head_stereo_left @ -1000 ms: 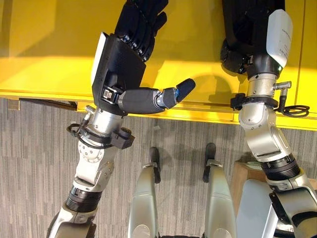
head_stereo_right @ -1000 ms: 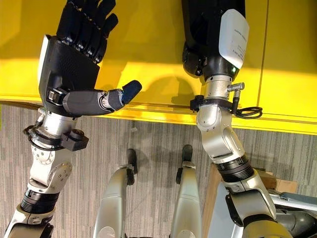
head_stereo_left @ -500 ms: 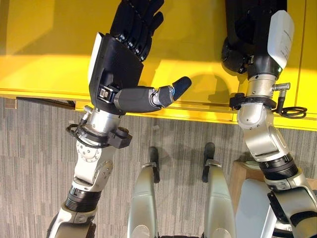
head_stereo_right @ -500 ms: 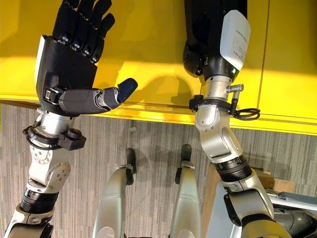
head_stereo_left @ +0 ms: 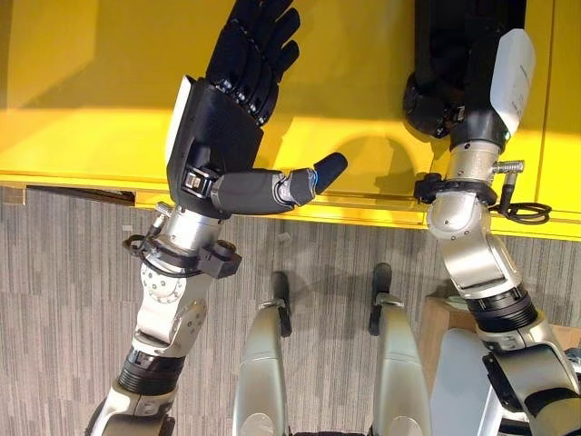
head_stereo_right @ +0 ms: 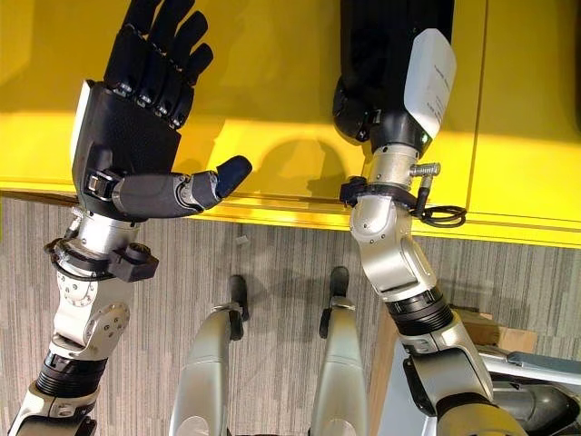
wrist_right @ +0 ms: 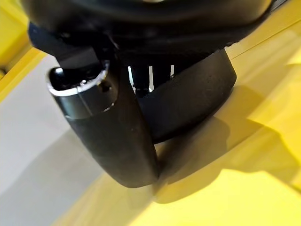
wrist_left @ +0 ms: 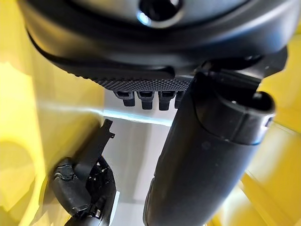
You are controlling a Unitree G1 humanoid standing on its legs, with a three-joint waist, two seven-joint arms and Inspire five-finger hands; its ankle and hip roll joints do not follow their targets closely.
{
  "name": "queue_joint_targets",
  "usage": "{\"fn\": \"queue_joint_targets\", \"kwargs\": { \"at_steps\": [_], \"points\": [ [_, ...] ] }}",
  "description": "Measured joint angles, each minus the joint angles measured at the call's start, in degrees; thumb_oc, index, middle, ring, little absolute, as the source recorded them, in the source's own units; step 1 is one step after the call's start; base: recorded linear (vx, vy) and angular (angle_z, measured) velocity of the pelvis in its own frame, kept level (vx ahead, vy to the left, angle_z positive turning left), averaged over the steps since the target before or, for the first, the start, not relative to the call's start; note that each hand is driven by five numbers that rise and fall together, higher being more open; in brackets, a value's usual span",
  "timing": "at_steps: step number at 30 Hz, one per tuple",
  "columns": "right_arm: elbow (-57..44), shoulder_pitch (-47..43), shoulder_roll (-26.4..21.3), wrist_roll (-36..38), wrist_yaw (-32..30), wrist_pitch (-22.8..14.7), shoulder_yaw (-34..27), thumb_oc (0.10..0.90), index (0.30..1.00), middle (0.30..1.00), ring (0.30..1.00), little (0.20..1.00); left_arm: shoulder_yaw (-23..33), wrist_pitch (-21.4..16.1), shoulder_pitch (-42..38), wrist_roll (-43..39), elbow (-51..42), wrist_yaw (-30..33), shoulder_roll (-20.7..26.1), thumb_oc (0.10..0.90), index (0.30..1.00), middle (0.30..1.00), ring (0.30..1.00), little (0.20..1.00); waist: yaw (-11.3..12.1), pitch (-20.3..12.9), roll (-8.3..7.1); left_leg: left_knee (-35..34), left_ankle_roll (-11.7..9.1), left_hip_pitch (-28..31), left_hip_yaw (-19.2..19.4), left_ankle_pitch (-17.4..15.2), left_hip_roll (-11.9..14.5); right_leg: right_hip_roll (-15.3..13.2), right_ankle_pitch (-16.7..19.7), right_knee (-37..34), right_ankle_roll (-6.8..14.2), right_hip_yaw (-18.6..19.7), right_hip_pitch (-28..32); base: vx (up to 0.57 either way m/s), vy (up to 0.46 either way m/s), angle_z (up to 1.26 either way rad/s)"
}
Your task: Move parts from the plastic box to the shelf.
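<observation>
The yellow shelf spans the far half of the eye views. Over it my left hand is open, palm facing inward, fingers straight and thumb stretched sideways, with nothing in it. My right hand reaches deeper over the shelf on the right. In the right wrist view its thumb and fingers curl round a black rounded part held low above the yellow surface, where it casts a shadow. The right hand also appears in the left wrist view.
The shelf's front edge runs across below both wrists, with grey carpet beneath it. A wooden block stands at the lower right by my right arm. A vertical seam divides the shelf at the far right.
My left hand has straightened, its fingers pointing more upward. The right arm has drifted a little to the left over the shelf, still closed on the black part.
</observation>
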Motion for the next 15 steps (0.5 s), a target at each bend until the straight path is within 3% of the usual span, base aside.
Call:
{"fn": "queue_joint_targets", "kwargs": {
  "at_steps": [2,4,5,6,8,15],
  "points": [
    [1.55,-1.85,-0.34,1.20,0.84,0.45,1.07,0.900,1.000,1.000,1.000,1.000,-1.30,0.09,-1.66,0.18,0.49,1.20,-0.50,0.900,1.000,1.000,1.000,1.000,-0.71,-0.15,-0.29,0.39,0.01,0.19,0.07,0.00,-0.02,0.04,0.04,0.26,-0.02,0.14,0.07,0.12,-0.044,-0.01],
    [11.08,-8.98,-0.42,6.93,2.30,1.56,8.78,0.900,1.000,1.000,1.000,1.000,-8.19,1.30,-15.44,1.16,9.27,6.62,-2.33,0.900,1.000,1.000,1.000,1.000,-2.88,-0.91,-3.61,1.79,-0.73,2.15,0.03,-1.37,0.46,0.21,-1.08,1.12,0.63,0.29,1.98,0.07,-0.086,-0.15],
    [12.18,-9.39,0.68,10.78,6.29,1.67,10.56,0.900,1.000,1.000,1.000,1.000,-13.18,2.25,-20.73,4.63,12.52,8.40,-2.36,0.900,1.000,1.000,1.000,1.000,-4.02,-2.53,-5.78,0.61,-0.83,3.16,0.72,-1.33,1.29,1.10,-0.40,-0.94,0.52,0.38,2.90,0.02,-0.093,-0.31],
    [11.43,-8.71,1.94,11.83,7.77,1.30,10.61,0.900,1.000,1.000,1.000,1.000,-15.72,2.11,-21.76,7.31,12.18,9.65,-2.84,0.900,1.000,1.000,1.000,1.000,-5.18,-3.01,-6.48,0.02,-0.99,3.21,0.81,-0.96,1.91,1.84,0.25,-2.02,0.49,0.35,3.26,0.02,-0.110,-0.32],
    [11.06,-7.21,2.79,13.37,8.32,-0.86,10.54,0.900,1.000,1.000,1.000,1.000,-19.36,2.40,-20.27,10.52,13.34,11.69,-4.82,0.900,1.000,1.000,1.000,1.000,-5.64,-3.02,-6.52,-1.69,-1.79,5.24,0.94,-0.25,2.19,2.28,0.92,-2.29,0.16,0.32,4.55,0.00,-0.086,-0.10],
    [14.03,-7.43,1.92,17.36,12.08,-3.95,10.33,0.900,1.000,1.000,1.000,1.000,-18.99,2.48,-18.34,13.72,14.03,16.32,-4.72,0.900,1.000,1.000,1.000,1.000,-5.21,-3.03,-6.54,-1.83,-1.98,7.12,0.74,-0.27,2.89,2.84,0.12,-2.23,-0.83,-0.20,6.54,0.02,-0.046,0.01]
  ]
}}
